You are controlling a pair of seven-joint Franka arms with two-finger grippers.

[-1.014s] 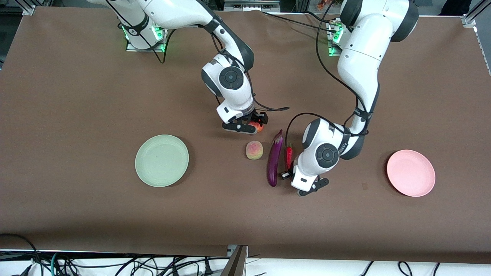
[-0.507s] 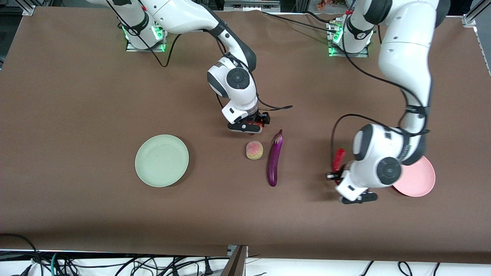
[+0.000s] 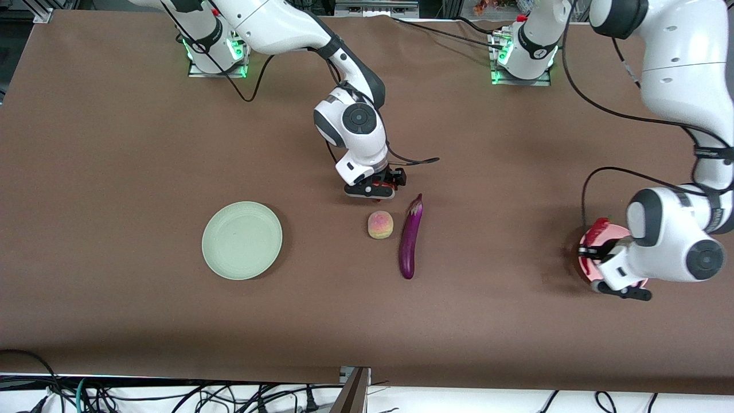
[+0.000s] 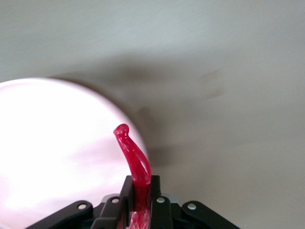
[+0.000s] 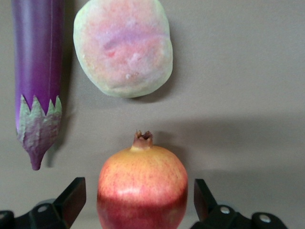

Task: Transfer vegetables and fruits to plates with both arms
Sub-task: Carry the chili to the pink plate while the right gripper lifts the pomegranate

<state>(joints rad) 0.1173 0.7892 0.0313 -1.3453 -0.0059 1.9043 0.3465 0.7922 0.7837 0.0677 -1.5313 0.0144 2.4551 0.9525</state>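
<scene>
Since a second ago left gripper (image 3: 598, 250) carries chili (image 4: 133, 160), pinched, from eggplant (image 3: 410, 238) to over pink plate (image 3: 586, 265) rim; should centre before release. Right gripper (image 3: 373, 189) straddles pomegranate (image 5: 142, 188), fingers spread; close evenly.

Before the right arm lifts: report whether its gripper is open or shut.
Open: the right gripper stands with a finger at either side of the red-orange round pomegranate, gaps showing.

Peach (image 3: 379, 224) – eggplant (image 3: 410, 237): perhaps narrow gap
</scene>
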